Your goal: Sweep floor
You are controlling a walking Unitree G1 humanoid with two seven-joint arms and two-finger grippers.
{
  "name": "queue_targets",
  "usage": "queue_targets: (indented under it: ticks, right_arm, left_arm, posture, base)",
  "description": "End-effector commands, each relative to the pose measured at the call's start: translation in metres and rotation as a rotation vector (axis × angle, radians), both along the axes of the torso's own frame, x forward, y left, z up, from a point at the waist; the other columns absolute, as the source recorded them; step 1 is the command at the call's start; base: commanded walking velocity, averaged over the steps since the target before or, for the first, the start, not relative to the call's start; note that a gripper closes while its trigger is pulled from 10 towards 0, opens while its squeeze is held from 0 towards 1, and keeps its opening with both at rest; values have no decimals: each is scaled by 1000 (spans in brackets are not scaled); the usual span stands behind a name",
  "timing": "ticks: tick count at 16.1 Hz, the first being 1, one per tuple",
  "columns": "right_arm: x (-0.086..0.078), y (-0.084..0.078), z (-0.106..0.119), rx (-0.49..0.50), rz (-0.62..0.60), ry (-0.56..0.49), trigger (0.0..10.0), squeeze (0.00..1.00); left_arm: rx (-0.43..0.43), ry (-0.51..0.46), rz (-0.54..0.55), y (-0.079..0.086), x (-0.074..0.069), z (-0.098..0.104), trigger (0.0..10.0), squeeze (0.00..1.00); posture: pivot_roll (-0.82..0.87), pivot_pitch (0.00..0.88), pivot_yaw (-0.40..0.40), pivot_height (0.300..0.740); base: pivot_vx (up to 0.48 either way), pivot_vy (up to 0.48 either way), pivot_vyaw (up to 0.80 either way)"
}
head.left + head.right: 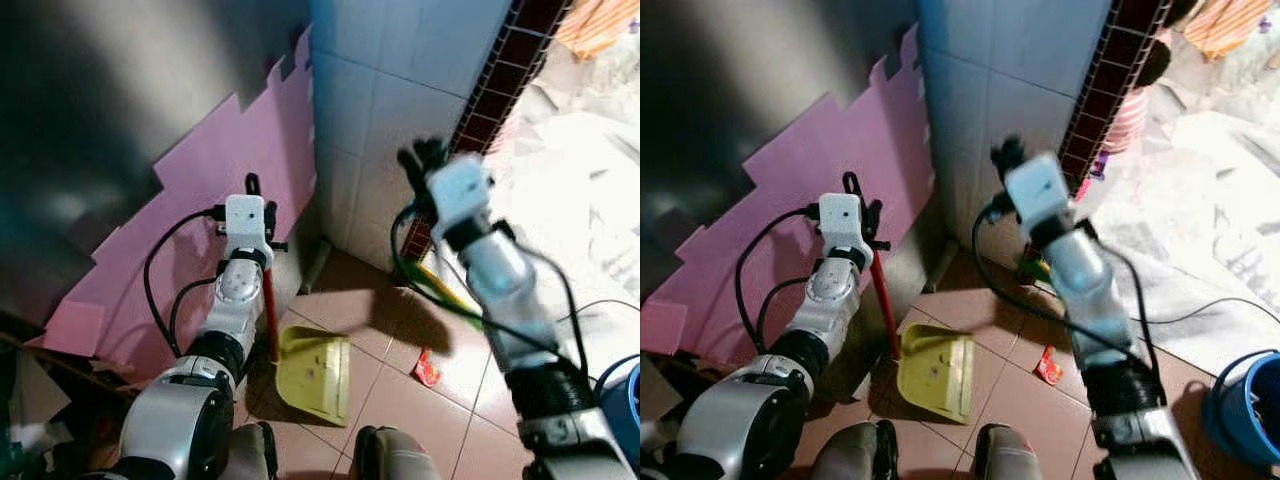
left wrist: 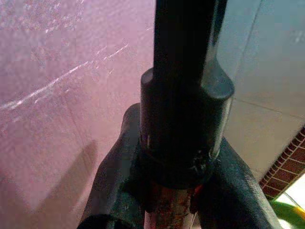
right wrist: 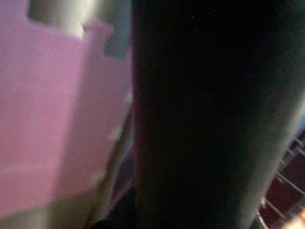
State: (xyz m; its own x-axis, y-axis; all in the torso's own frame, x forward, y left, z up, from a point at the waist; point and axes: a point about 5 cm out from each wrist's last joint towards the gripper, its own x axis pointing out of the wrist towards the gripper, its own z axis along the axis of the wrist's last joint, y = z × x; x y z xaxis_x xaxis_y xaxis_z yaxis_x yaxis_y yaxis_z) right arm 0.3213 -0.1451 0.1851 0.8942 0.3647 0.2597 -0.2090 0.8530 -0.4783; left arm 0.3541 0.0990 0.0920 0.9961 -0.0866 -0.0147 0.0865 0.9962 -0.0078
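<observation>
left gripper (image 1: 258,192) raised near the pink jigsaw-edged foam mat (image 1: 190,200) leaning on the wall, fingers (image 2: 114,162) clamped on the black-capped top of the red dustpan handle (image 1: 269,310). the yellow plastic dustpan (image 1: 315,372) sits on the brown tiled floor (image 1: 400,390) at the base of the mat, mouth facing right. a small red scrap (image 1: 427,368) lies on the floor right of the dustpan, apart from it, open tiles between. right gripper (image 1: 422,158) is lifted in front of the white tiled wall corner (image 1: 380,110), blurred; cannot tell if its fingers are spread or pressed. right wrist view is mostly dark. blue bucket (image 1: 1240,405) at the floor's right edge shows best in the right eye view.
</observation>
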Motion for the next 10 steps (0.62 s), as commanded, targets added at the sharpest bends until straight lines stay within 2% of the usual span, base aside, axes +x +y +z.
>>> queue_targets:
  ticks: [1, 4, 5, 8, 10]
  right_arm:
    - [-3, 2, -4, -39, -32, -25, 10000, 0]
    - [-6, 9, -28, -19, -49, 49, 10000, 0]
    - [-6, 10, -40, -20, -72, 109, 10000, 0]
    - [-7, 15, -57, 69, -95, 218, 10000, 0]
    - [-6, 22, -63, 182, -113, 289, 10000, 0]
  left_arm:
    - [-5, 111, -33, -6, -9, -21, 10000, 0]
    - [-11, 118, -41, -6, -10, -22, 10000, 0]
    - [-13, 119, -48, -7, -10, -22, 10000, 0]
    - [-20, 125, -47, -7, -10, -23, 10000, 0]
    - [-24, 130, -46, -5, -9, -23, 10000, 0]
  posture:
    - [-82, 124, 33, 740]
    - [-74, 122, 33, 740]
    - [-73, 122, 31, 740]
    - [-71, 123, 28, 740]
    - [-73, 124, 41, 740]
  base:
    - [0, 0, 0]
    - [0, 0, 0]
    - [0, 0, 0]
    - [0, -171, 0]
    - [0, -330, 0]
